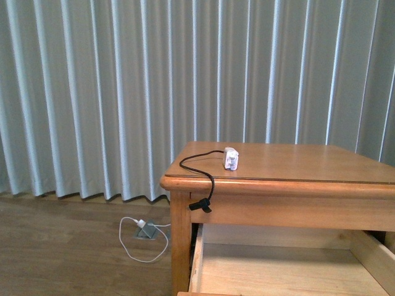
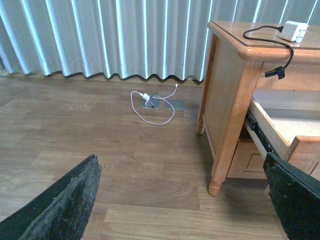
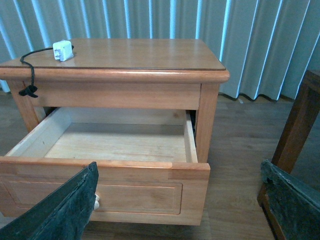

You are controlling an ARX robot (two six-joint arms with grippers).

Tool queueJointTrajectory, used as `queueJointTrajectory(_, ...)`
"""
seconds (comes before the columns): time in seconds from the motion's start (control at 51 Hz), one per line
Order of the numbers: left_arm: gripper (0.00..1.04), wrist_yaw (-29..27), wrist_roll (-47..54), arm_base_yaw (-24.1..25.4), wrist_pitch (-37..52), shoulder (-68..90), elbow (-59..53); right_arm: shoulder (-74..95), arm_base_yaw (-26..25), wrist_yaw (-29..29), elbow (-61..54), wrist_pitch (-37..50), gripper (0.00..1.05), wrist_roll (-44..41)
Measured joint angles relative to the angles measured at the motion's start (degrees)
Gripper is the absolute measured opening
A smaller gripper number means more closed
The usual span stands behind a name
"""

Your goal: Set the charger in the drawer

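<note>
Here, charger (image 1: pixel 231 159) on tabletop (image 1: pixel 296 163), well apart from left fingers (image 2: pixel 65 205), right fingers (image 3: pixel 60 210), both spread.

- A honey-brown wooden nightstand (image 3: pixel 150 52) stands in front of a pale pleated curtain (image 3: pixel 250 40), on a wood-plank floor (image 3: pixel 235 135).
- The charger (image 3: pixel 63 50) — a small white block — sits on the tabletop near a corner. Its thin black cable (image 3: pixel 33 77) loops over the table's edge, and the black plug (image 3: pixel 29 91) hangs against the rail below.
- The drawer (image 3: pixel 145 192) is pulled well out, showing its pale wood interior. Its front has a recessed rectangular panel.
- A pale knob (image 3: pixel 96 201) peeks from behind one gripper finger.
- The right gripper (image 3: pixel 178 167) frames the scene — two dark fingers (image 3: pixel 60 210) spread wide.
- A darker wooden post (image 3: pixel 297 125) stands beside the nightstand.
</note>
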Motion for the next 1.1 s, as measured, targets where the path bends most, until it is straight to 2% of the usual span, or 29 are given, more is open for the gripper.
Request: queueJointTrajectory(1.097,0.99,0.00,0.00,0.00,0.00,0.00,0.00,0.00,0.04,0.00,0.00,0.00,0.96,0.00)
